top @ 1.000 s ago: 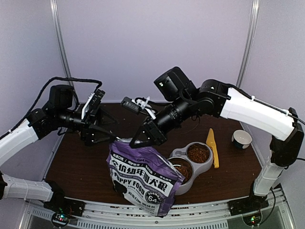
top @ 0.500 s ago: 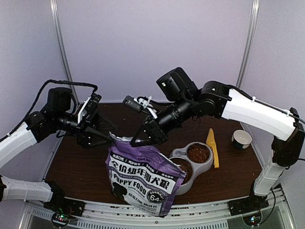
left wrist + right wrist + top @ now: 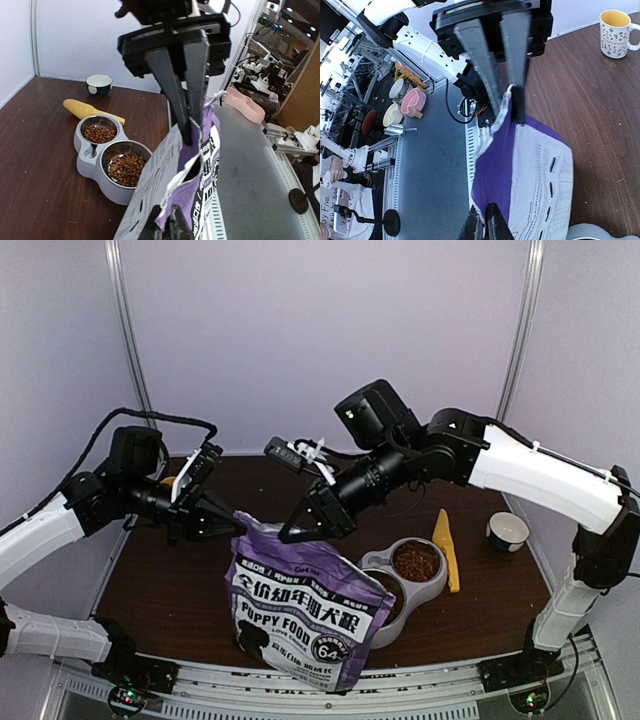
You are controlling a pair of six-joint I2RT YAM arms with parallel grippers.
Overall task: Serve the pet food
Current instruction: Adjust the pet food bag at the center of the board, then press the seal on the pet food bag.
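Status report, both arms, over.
Bag upright, left fingers and right fingers shut on its top edge. Kibble in both bowls. Yellow scoop beside the bowls, nothing blocking.

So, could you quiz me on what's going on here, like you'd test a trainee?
1. True or false: the yellow scoop is in the right gripper.
2. What do the left gripper and right gripper both pinch? A: a spoon. B: the top edge of the bag. C: a towel.
3. How many cups of the twin bowl hold pet food?
Key: 1 false, it lies beside the twin bowl. 2 B. 3 two.
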